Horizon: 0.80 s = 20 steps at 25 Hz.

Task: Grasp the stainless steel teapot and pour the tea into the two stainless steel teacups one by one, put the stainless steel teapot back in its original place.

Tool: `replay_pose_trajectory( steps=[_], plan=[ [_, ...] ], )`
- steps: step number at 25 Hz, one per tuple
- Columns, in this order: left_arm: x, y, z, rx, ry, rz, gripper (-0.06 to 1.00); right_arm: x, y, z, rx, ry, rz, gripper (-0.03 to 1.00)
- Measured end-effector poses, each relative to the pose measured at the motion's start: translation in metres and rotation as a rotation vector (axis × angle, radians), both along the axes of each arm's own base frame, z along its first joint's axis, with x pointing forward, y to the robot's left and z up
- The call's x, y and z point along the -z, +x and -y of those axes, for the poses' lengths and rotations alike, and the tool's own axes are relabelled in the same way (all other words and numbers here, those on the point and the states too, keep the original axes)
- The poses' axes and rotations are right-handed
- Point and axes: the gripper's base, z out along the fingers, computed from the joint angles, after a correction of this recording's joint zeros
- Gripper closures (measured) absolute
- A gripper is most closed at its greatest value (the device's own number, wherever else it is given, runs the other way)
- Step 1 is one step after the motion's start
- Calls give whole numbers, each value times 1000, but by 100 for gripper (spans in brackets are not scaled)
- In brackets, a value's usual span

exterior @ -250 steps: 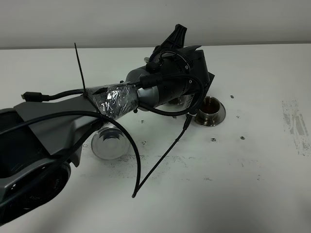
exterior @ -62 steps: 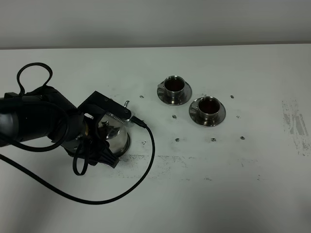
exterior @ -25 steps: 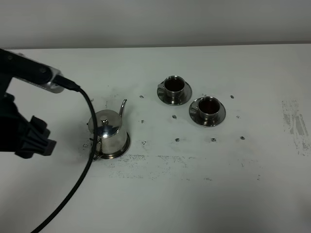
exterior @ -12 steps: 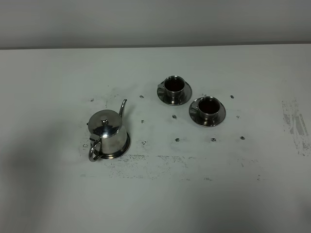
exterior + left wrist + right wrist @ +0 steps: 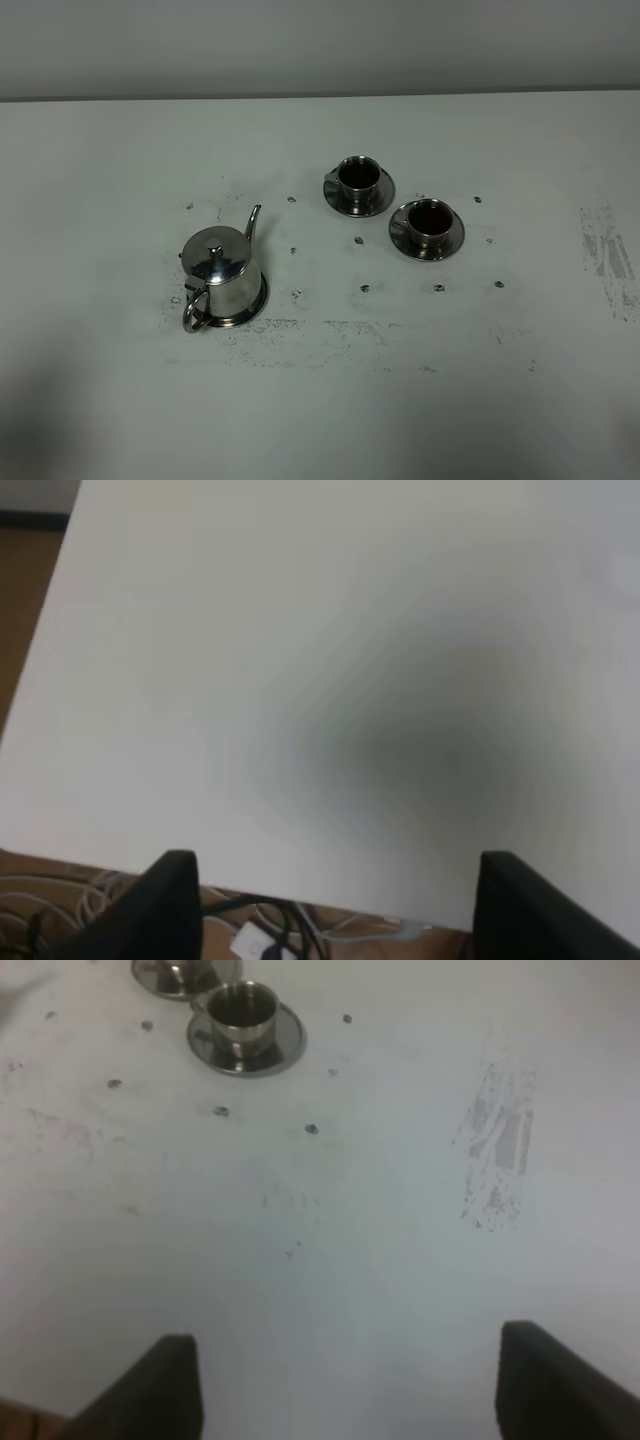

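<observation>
Where coaster (image 5: 256, 303) sits (upright): teapot (image 5: 224, 271)

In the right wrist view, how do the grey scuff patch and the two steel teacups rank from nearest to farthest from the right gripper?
Measured from the right gripper:
1. Grey scuff patch, off to the right side, nearest.
2. Teacup fully in view, the right one of the pair.
3. Teacup cut off by the frame edge, the left one of the pair, farthest.
</observation>
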Motion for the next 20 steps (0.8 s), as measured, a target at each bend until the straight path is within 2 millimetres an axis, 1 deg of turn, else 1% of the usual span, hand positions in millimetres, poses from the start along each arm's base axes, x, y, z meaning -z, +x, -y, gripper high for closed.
replay_pose_trajectory(
  steps=[5, 10, 13, 17, 20],
  plan=[
    [16, -7, 4, -7, -70, -2, 39, 0, 0, 0, 0, 0, 0, 38],
    [16, -4, 8, 16, -100, 50, 39, 0, 0, 0, 0, 0, 0, 38],
    [20, -1, 10, 54, -112, 91, 39, 0, 0, 0, 0, 0, 0, 38],
    [21, -6, 16, 151, -124, 130, 39, 0, 0, 0, 0, 0, 0, 38],
    [20, -11, 16, 173, -118, 170, 39, 0, 0, 0, -3, 5, -1, 38]
  ],
)
